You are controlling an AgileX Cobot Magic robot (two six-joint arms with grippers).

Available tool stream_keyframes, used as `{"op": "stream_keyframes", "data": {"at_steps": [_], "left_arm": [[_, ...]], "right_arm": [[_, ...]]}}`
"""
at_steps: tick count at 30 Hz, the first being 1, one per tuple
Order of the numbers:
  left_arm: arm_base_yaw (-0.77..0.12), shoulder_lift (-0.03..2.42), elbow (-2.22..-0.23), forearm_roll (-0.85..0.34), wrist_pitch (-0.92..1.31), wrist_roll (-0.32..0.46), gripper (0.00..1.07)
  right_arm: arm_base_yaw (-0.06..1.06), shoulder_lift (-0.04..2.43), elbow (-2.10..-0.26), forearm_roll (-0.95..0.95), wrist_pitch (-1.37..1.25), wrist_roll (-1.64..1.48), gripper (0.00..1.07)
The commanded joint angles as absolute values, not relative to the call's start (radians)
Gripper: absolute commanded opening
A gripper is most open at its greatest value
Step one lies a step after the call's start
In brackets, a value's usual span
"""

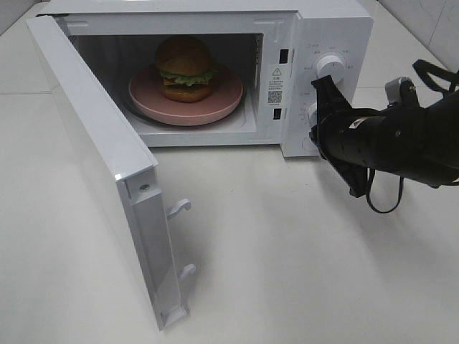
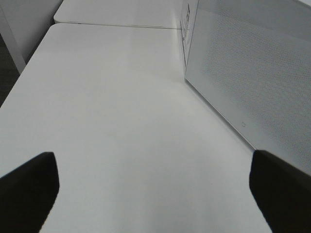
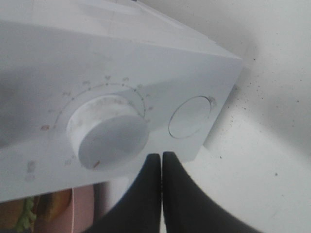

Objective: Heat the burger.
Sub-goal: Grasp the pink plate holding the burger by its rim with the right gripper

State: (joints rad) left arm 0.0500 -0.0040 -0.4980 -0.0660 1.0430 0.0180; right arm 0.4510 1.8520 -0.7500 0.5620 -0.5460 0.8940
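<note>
Burger (image 1: 185, 70) sits on a pink plate (image 1: 147, 98) inside the microwave (image 1: 337, 29), whose door (image 1: 93, 136) stands wide open. Right gripper (image 3: 161, 156) has its jaws pressed together just beside a white knob (image 3: 108, 131); left gripper (image 2: 153, 158) is spread wide above the table (image 2: 121, 97)
</note>
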Motion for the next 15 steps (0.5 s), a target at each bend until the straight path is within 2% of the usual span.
{"op": "stream_keyframes", "data": {"at_steps": [1, 6, 9, 15], "left_arm": [[0.049, -0.027, -0.497, -0.071, 1.037, 0.018, 1.01], [0.049, -0.027, -0.497, -0.071, 1.037, 0.018, 1.01], [0.049, -0.027, -0.497, -0.071, 1.037, 0.018, 1.01], [0.049, -0.027, -0.497, -0.071, 1.037, 0.018, 1.01]], "right_arm": [[0.447, 1.807, -0.743, 0.549, -0.463, 0.789, 0.00], [0.447, 1.733, -0.743, 0.530, -0.328, 0.621, 0.00], [0.447, 1.675, -0.743, 0.439, -0.193, 0.580, 0.00], [0.447, 1.629, -0.743, 0.302, -0.082, 0.577, 0.00]]}}
